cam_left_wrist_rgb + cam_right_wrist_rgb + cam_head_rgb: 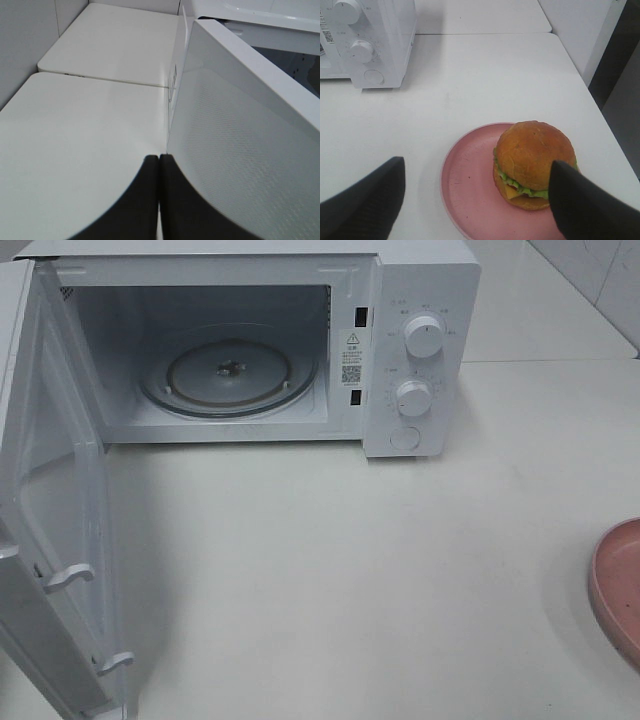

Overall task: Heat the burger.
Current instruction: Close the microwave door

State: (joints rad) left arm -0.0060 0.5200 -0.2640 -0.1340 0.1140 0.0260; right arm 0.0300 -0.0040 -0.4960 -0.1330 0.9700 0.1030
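Observation:
The burger (532, 162), with a golden-brown bun, green lettuce and yellow cheese, sits on a pink round plate (470, 190) in the right wrist view. My right gripper (477, 200) is open; its dark fingers (370, 200) stand wide apart, one over the table beside the plate, the other close by the burger's side. In the high view only the plate's edge (615, 585) shows at the right border; the burger is out of that view. The white microwave (420, 350) stands open with its glass turntable (230, 375) bare. My left gripper (159, 200) is shut, next to the open door (240, 150).
The microwave door (55, 530) swings out to the front left. Two knobs (424, 337) and a button are on the microwave's right panel. The white table (330, 580) ends close to the right of the plate, with a seam to a second tabletop behind.

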